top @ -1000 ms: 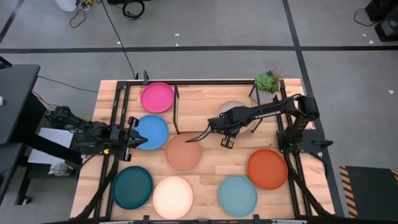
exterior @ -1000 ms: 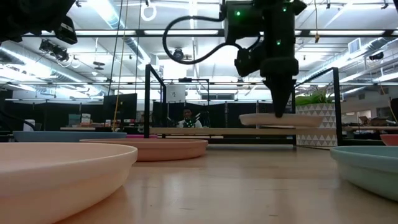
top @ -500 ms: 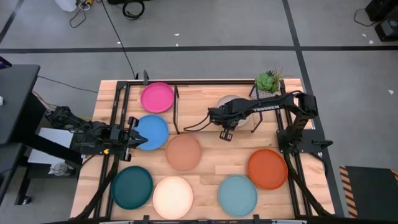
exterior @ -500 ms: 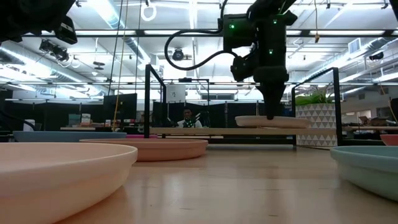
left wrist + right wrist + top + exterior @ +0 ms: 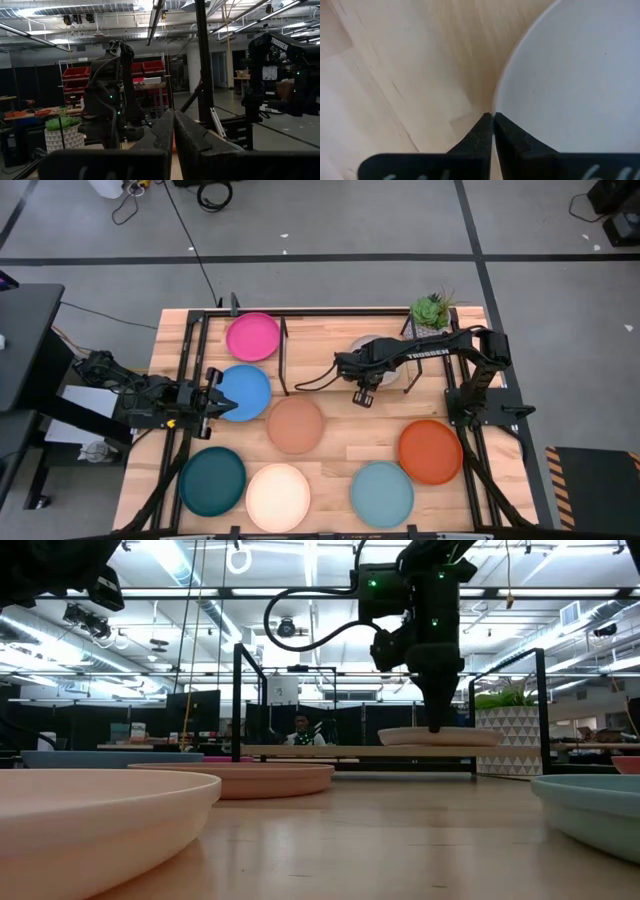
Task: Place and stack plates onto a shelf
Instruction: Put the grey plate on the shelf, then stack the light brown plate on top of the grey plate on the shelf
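Nearest the front edge of the light wooden table (image 5: 340,445) lie a round dark teal plate (image 5: 212,480), a cream plate (image 5: 278,497) and a light blue plate (image 5: 381,493), with an orange plate (image 5: 430,451) just behind on the right. A peach plate (image 5: 295,424) sits mid-table. The left gripper (image 5: 216,404) hovers at the near rim of the blue plate (image 5: 245,391), its fingers (image 5: 172,132) pressed together on nothing. Farther back stands the shelf, a light-wood board with thin black uprights (image 5: 360,751). The pink plate (image 5: 252,336) lies at its left end. The grey plate (image 5: 570,75) rests flat on the right part of the board. The right gripper (image 5: 364,396) points down at that plate's near rim, fingertips (image 5: 485,127) nearly together and not yet gripping the edge. A small green potted plant (image 5: 430,315) stands at the far right corner.
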